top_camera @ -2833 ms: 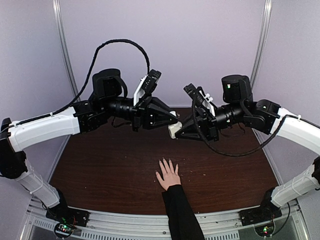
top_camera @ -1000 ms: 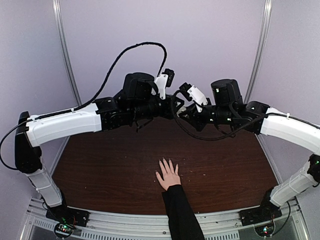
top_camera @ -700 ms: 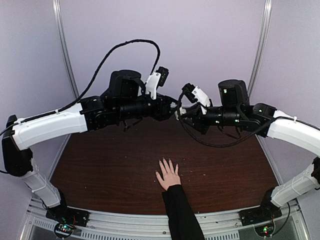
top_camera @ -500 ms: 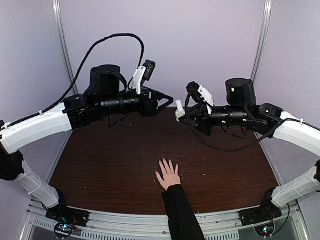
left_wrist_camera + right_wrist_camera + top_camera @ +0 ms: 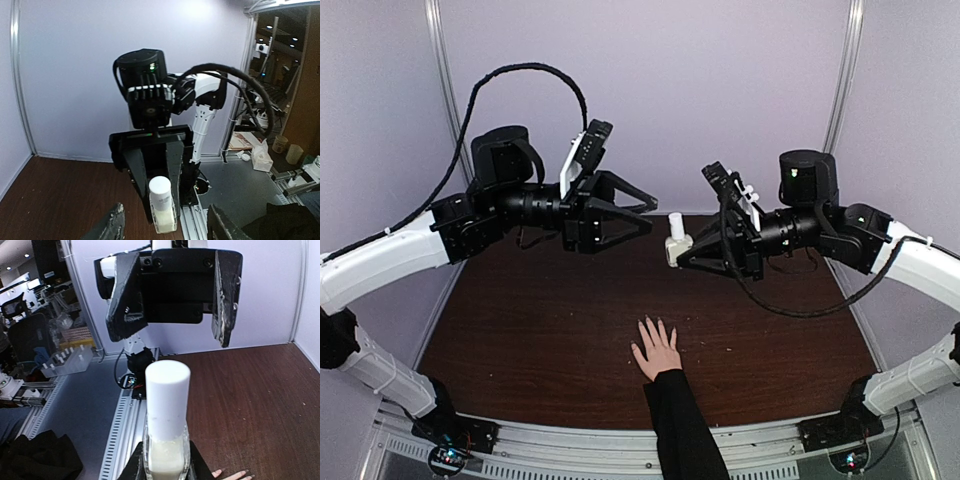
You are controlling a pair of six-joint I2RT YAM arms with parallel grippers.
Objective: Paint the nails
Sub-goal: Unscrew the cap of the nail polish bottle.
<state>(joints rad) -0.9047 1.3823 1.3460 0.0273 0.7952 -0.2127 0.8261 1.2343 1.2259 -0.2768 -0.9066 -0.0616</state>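
Our right gripper (image 5: 677, 252) is clamped on the bottle (image 5: 674, 243), upright above the table (image 5: 520, 320). Our left gripper (image 5: 651, 217) hangs spread and empty, facing the cap (image 5: 167, 390). The nails (image 5: 651, 321) lie below on the hand (image 5: 657, 350), flat near the front edge. We judge the bottle light and slippery, best taken by the cap; the nails want only a soft touch.

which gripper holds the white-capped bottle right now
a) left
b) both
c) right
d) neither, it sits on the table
c: the right gripper is shut on the bottle, while the left gripper stands open with nothing in it, apart from the bottle.
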